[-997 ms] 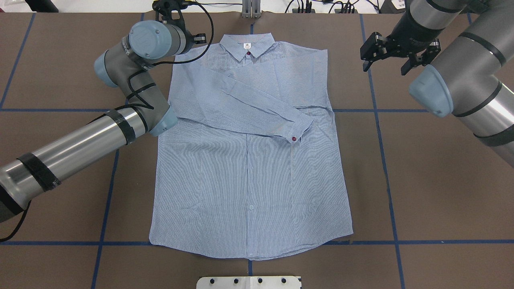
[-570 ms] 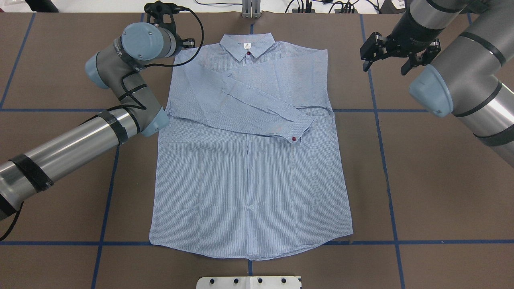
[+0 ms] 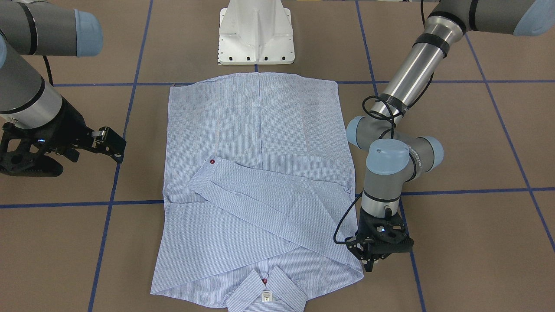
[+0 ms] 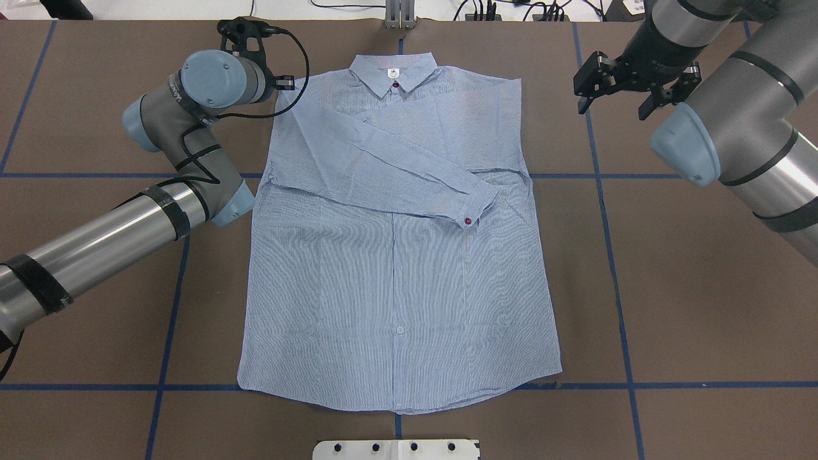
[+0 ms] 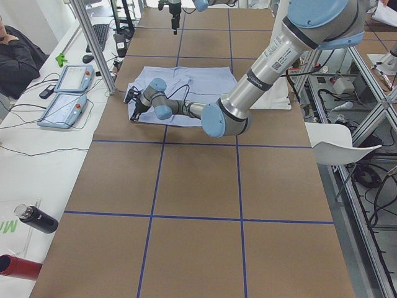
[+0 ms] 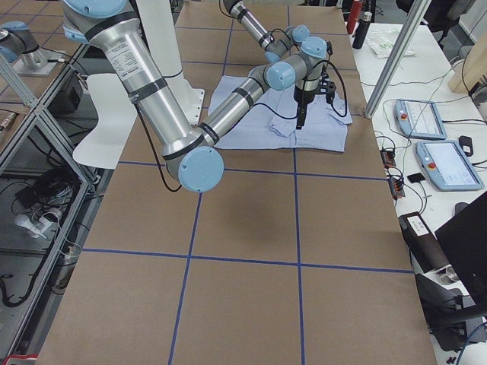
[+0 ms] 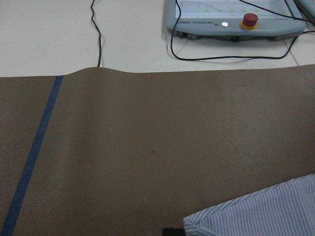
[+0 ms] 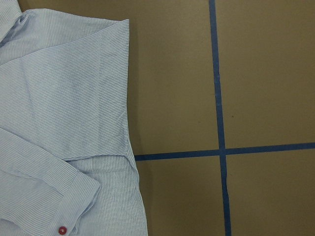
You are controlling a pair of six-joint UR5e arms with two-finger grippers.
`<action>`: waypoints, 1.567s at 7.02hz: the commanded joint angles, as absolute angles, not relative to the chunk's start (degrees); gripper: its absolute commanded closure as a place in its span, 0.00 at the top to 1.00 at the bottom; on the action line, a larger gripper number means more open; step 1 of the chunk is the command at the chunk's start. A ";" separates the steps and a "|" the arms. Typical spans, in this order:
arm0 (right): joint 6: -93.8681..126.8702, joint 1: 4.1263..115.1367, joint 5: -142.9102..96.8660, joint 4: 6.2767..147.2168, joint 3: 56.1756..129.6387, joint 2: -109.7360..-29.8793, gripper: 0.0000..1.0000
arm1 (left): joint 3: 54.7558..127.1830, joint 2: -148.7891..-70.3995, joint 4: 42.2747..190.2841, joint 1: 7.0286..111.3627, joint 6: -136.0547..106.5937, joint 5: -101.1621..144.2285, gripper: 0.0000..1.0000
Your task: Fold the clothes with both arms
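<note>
Starting at my left gripper (image 3: pixel 368 262): it points down just beside the collar-end corner of the shirt (image 4: pixel 396 287) on the robot's left side, and its fingers are together. My right gripper (image 4: pixel 611 112) has its fingers spread wide, holds nothing, and hangs apart from the shirt's opposite shoulder edge. The shirt lies flat, front up, on the brown table (image 4: pixel 703 287), with its collar (image 4: pixel 393 73) away from the robot. One sleeve (image 4: pixel 396 166) is folded slantwise across the chest, and its cuff button (image 4: pixel 468 221) is red.
</note>
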State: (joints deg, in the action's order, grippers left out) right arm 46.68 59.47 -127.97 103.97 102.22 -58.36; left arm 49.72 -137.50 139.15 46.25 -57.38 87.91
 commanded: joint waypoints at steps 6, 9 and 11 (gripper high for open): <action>46.67 59.68 -127.97 103.97 102.22 -58.36 0.99 | 52.65 -138.87 139.40 45.97 -56.78 88.77 0.00; 46.67 59.68 -127.97 103.97 102.22 -58.36 0.99 | 51.60 -138.34 139.39 44.83 -56.69 88.68 0.00; 46.67 59.68 -128.06 103.97 102.22 -58.36 0.99 | 50.45 -137.55 139.31 44.82 -56.25 88.42 0.00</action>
State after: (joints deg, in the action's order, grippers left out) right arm 46.67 59.68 -127.99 103.97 102.22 -58.36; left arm 50.97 -138.11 139.37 44.88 -56.51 88.54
